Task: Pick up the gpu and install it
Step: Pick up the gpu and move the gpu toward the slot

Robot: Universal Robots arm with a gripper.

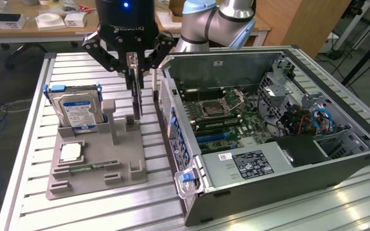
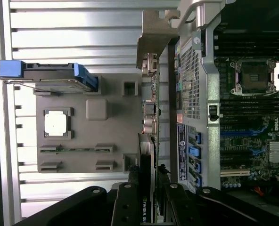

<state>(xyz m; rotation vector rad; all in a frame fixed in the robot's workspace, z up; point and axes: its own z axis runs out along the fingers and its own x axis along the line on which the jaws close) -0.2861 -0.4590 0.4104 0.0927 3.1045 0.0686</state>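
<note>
The gpu (image 1: pixel 137 94) is a thin dark card seen edge-on, hanging upright from my gripper (image 1: pixel 135 72), which is shut on its upper edge. Its lower end hangs well above the grey holder (image 1: pixel 95 185), clear of the holder's upright posts. In the wrist view the gpu (image 2: pixel 150 122) runs away from my gripper (image 2: pixel 149 207), its silvery bracket (image 2: pixel 153 37) at the far end. The open computer case (image 1: pixel 358 130) lies right beside it, its outer wall (image 2: pixel 191 70) a short gap from the card.
On the grey holder (image 2: pixel 111 155) stand a hard drive (image 1: pixel 75 108) in a blue frame, a square processor chip (image 1: pixel 71 153) and a green memory stick (image 1: pixel 88 167). Inside the case are the motherboard (image 1: pixel 223 110), blue card slots (image 1: pixel 214 137) and a power supply (image 1: pixel 249 163). The slatted table (image 1: pixel 75 67) carries everything.
</note>
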